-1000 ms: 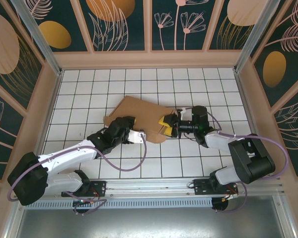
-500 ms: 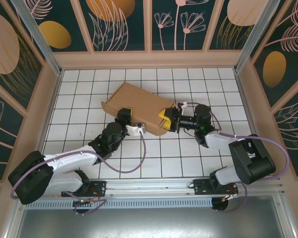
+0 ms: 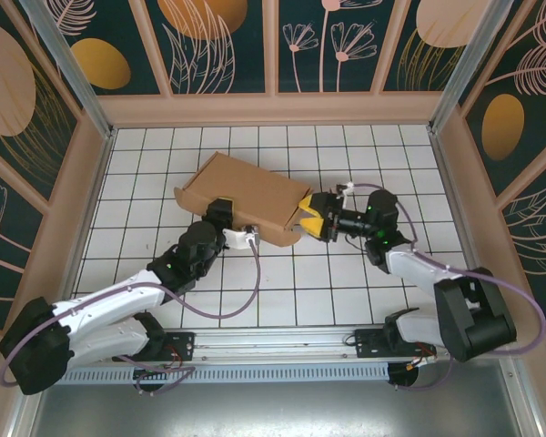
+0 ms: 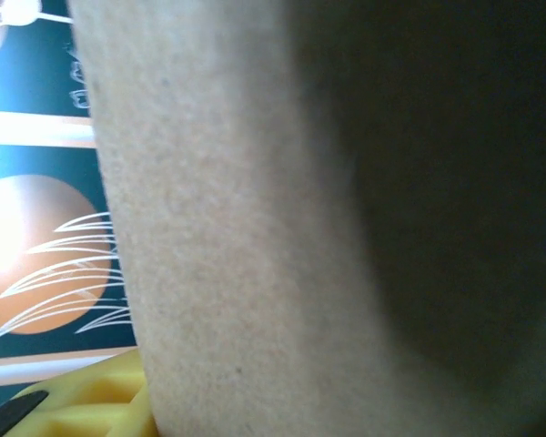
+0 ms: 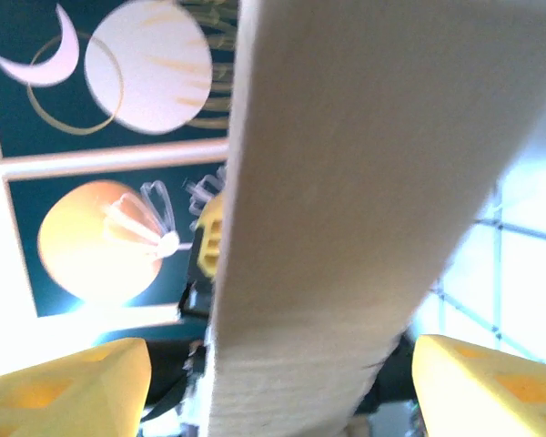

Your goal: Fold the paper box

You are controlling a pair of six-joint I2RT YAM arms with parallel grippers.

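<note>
The paper box (image 3: 241, 191) is plain brown cardboard, held slantwise above the white tiles at mid-floor, its left end further back. My left gripper (image 3: 223, 215) sits at the box's near long edge. In the left wrist view the cardboard (image 4: 255, 228) lies close up against one yellow finger (image 4: 77, 410); the other finger is hidden. My right gripper (image 3: 307, 221) is at the box's right end. It stands open: both yellow fingers (image 5: 64, 387) are well apart, and the box's edge (image 5: 346, 182) runs between them with a gap on each side.
The white tiled floor (image 3: 346, 291) is walled in by wooden-framed patterned panels (image 3: 227, 45) on three sides. A metal rail (image 3: 273, 350) carries both arm bases at the near edge. Purple cables (image 3: 255, 291) loop off each arm.
The box has shifted a little left and up. My left gripper slid to the box's near edge and closed. My right gripper opened and drew back to the right.
</note>
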